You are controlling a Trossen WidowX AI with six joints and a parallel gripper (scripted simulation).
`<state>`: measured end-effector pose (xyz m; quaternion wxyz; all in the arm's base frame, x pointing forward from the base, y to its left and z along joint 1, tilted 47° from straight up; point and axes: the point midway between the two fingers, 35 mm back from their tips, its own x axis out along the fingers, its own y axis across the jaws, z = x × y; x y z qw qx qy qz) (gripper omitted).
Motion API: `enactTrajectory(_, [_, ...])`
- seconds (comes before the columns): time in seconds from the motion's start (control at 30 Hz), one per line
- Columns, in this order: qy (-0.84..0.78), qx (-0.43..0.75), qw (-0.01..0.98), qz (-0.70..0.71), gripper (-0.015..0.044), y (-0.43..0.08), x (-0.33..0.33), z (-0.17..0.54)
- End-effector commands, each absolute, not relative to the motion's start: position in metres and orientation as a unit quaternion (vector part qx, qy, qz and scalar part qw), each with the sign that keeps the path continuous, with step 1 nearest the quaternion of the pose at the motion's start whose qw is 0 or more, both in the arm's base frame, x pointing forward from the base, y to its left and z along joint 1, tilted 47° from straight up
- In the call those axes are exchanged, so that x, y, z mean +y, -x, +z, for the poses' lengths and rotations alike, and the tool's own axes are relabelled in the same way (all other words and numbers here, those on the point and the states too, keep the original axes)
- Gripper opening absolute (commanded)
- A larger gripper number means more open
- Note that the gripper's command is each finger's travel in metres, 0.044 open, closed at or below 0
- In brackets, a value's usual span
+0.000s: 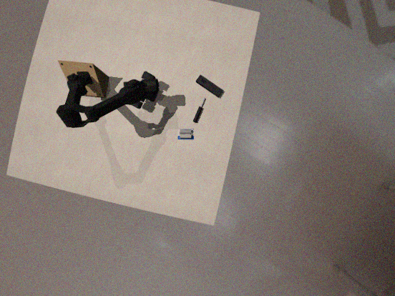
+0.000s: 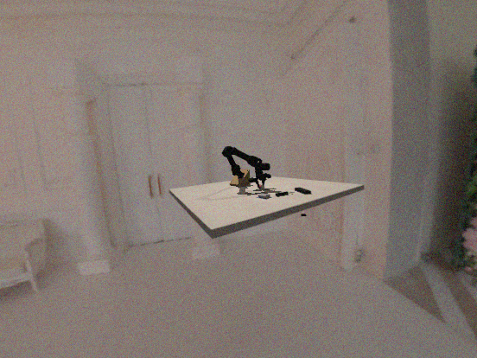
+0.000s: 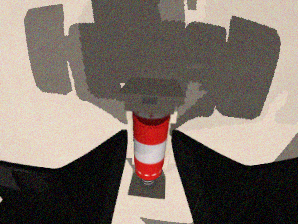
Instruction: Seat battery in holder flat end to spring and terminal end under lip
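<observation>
The battery (image 3: 150, 150), red with a white band, is between the fingers in the wrist view, its small metal terminal toward the bottom of the view. My gripper (image 3: 149, 135) is open around it, with a narrow pale gap on each side. The battery's exact height and tilt are hard to tell. The holder (image 1: 186, 134) (image 2: 263, 196), blue at its edge with pale, silvery cylindrical shapes on it, sits on the table, apart from the gripper. In the top view the fingers are hidden under the arm. The holder's spring and lip are too small to make out.
A black screwdriver-like tool (image 1: 198, 114) (image 2: 282, 194) lies beside the holder. A black bar-shaped block (image 1: 210, 86) (image 2: 302, 190) lies beyond it, near the edge of the pale table (image 1: 107, 28) (image 2: 207, 212). The arm's base is by a wooden wedge (image 1: 86, 68).
</observation>
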<state>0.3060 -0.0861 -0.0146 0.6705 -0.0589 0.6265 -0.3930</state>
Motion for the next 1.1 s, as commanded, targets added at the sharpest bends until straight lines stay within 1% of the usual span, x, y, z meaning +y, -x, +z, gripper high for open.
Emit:
enactTrajectory(0.0, [0.057, 0.625, 0.672, -0.393, 0.0175, -0.307, -0.081, -0.010])
enactTrajectory(0.27, [0.057, 0.625, 0.672, -0.393, 0.0175, -0.307, -0.076, -0.006])
enactTrajectory(0.33, [0.060, 0.627, 0.670, -0.392, 0.0227, -0.307, -0.073, -0.003])
enactTrajectory(0.53, [0.056, 0.626, 0.672, -0.392, 0.0385, -0.311, -0.027, 0.038])
enactTrajectory(0.6, [0.056, 0.626, 0.672, -0.392, 0.0437, -0.310, -0.022, 0.044])
enactTrajectory(1.07, [0.056, 0.626, 0.672, -0.392, 0.0440, -0.310, -0.021, 0.042])
